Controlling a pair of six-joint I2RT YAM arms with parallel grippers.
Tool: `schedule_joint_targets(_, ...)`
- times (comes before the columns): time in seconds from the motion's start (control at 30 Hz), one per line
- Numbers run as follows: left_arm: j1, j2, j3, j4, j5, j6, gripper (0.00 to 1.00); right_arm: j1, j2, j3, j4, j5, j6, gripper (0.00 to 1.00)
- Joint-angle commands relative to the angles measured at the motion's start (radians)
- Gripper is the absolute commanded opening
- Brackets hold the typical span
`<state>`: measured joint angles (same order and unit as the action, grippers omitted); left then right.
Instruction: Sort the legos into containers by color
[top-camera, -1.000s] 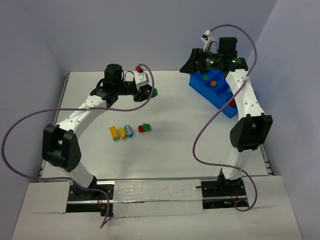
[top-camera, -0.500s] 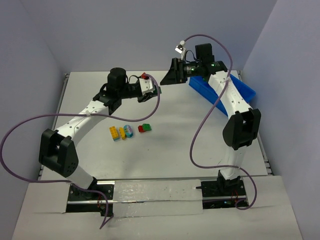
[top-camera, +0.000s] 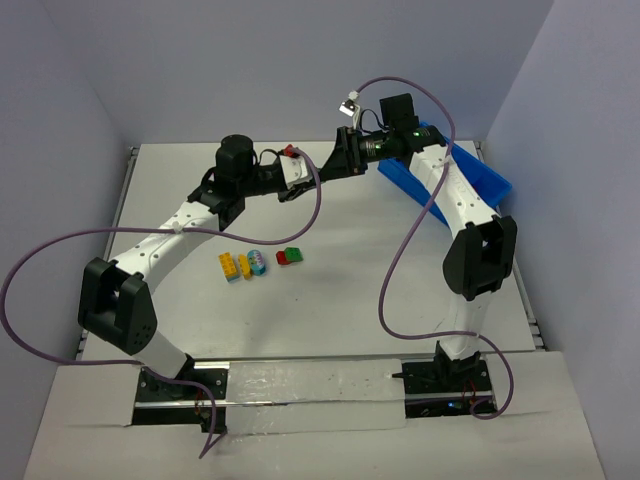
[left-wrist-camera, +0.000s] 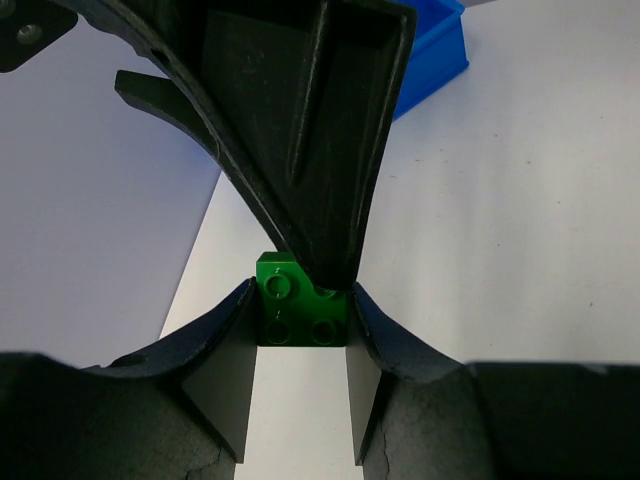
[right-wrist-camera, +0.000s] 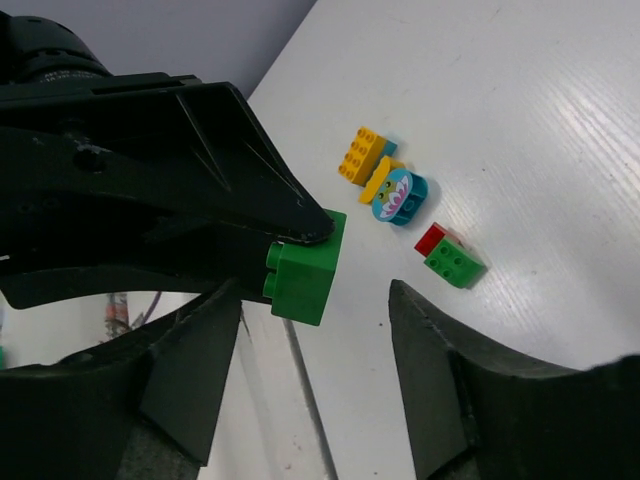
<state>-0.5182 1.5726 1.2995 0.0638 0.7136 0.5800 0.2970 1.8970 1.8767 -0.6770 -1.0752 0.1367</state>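
My left gripper (left-wrist-camera: 300, 335) is shut on a green brick (left-wrist-camera: 300, 315), held in the air over the back of the table. In the right wrist view the brick (right-wrist-camera: 305, 265) sits at the tip of the left gripper's black fingers (right-wrist-camera: 200, 200). My right gripper (right-wrist-camera: 315, 370) is open, its jaws wide apart just short of the brick. One of its fingers (left-wrist-camera: 310, 140) overlaps the brick's top. In the top view the two grippers meet, left (top-camera: 303, 178) and right (top-camera: 335, 163). The blue bin (top-camera: 470, 178) is at the back right.
On the table lie a yellow-orange brick (top-camera: 230, 266), a light blue and yellow piece (top-camera: 256, 262) and a red-green pair (top-camera: 290, 256); they also show in the right wrist view (right-wrist-camera: 365, 155), (right-wrist-camera: 400, 192), (right-wrist-camera: 450, 255). The bin's corner (left-wrist-camera: 430, 50) shows in the left wrist view.
My right arm has swung left, away from the bin, to the left gripper. The left gripper has shifted slightly right with the green brick.
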Motion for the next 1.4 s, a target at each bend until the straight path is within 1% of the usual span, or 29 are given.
schedule_joint_targets(0.0,-0.006,-0.026,0.013,0.056,0.003,-0.015,0.08,0.011,0.004,0.007,0.031,-0.026,0.019,0.61)
schedule_joint_targets(0.2,-0.009,-0.015,0.028,0.048,-0.005,-0.022,0.10,0.019,0.034,0.049,0.063,-0.029,0.057,0.55)
schedule_joint_targets(0.4,-0.008,-0.006,0.035,0.047,-0.004,-0.022,0.10,0.031,0.044,0.058,0.080,-0.036,0.081,0.53)
schedule_joint_targets(0.47,-0.009,-0.006,0.035,0.045,-0.003,-0.020,0.11,0.033,0.042,0.056,0.085,-0.036,0.084,0.41)
schedule_joint_targets(0.5,-0.009,-0.005,0.035,0.044,-0.004,-0.020,0.12,0.033,0.042,0.054,0.090,-0.037,0.086,0.36)
schedule_joint_targets(0.53,-0.008,-0.005,0.037,0.045,-0.006,-0.023,0.15,0.033,0.042,0.053,0.093,-0.037,0.089,0.30)
schedule_joint_targets(0.57,-0.008,-0.003,0.037,0.044,-0.012,-0.030,0.24,0.033,0.043,0.052,0.096,-0.035,0.091,0.19)
schedule_joint_targets(0.63,-0.008,0.000,0.038,0.045,-0.025,-0.042,0.38,0.032,0.042,0.052,0.097,-0.028,0.092,0.10)
schedule_joint_targets(0.67,-0.008,0.003,0.040,0.046,-0.040,-0.061,0.49,0.026,0.042,0.053,0.097,-0.014,0.090,0.04)
schedule_joint_targets(0.7,-0.008,0.004,0.042,0.047,-0.055,-0.077,0.57,0.019,0.043,0.053,0.098,0.001,0.089,0.00)
schedule_joint_targets(0.73,-0.008,0.004,0.044,0.047,-0.070,-0.088,0.66,0.014,0.044,0.053,0.099,0.014,0.089,0.00)
schedule_joint_targets(0.77,-0.005,0.001,0.045,0.042,-0.082,-0.098,0.83,0.005,0.045,0.054,0.098,0.035,0.087,0.00)
schedule_joint_targets(0.8,0.004,-0.005,0.045,0.032,-0.092,-0.110,0.98,-0.021,0.051,0.058,0.096,0.066,0.083,0.00)
schedule_joint_targets(0.93,0.057,-0.022,0.055,-0.004,-0.104,-0.177,0.99,-0.121,0.117,0.135,0.090,0.221,0.064,0.00)
schedule_joint_targets(1.0,0.091,-0.021,0.072,-0.024,-0.113,-0.254,0.99,-0.167,0.155,0.179,0.109,0.354,0.061,0.00)
schedule_joint_targets(1.07,0.124,-0.010,0.093,-0.068,-0.139,-0.308,0.99,-0.212,0.187,0.204,0.137,0.450,0.056,0.00)
schedule_joint_targets(1.1,0.138,-0.005,0.101,-0.091,-0.152,-0.319,0.99,-0.232,0.194,0.206,0.151,0.525,0.052,0.00)
schedule_joint_targets(1.13,0.144,-0.005,0.104,-0.119,-0.162,-0.340,0.99,-0.244,0.214,0.211,0.158,0.564,0.051,0.00)
schedule_joint_targets(1.17,0.153,-0.003,0.106,-0.131,-0.173,-0.351,0.99,-0.255,0.225,0.217,0.166,0.646,0.039,0.00)
schedule_joint_targets(1.2,0.157,-0.003,0.106,-0.138,-0.183,-0.360,0.99,-0.264,0.237,0.224,0.168,0.652,0.028,0.00)
schedule_joint_targets(1.27,0.161,-0.010,0.097,-0.146,-0.220,-0.384,0.99,-0.285,0.277,0.255,0.170,0.757,0.012,0.00)
schedule_joint_targets(1.33,0.162,-0.015,0.083,-0.145,-0.255,-0.395,0.99,-0.292,0.308,0.282,0.174,0.804,0.002,0.00)
schedule_joint_targets(1.37,0.162,-0.020,0.070,-0.142,-0.274,-0.395,0.99,-0.325,0.339,0.309,0.190,0.821,0.000,0.00)
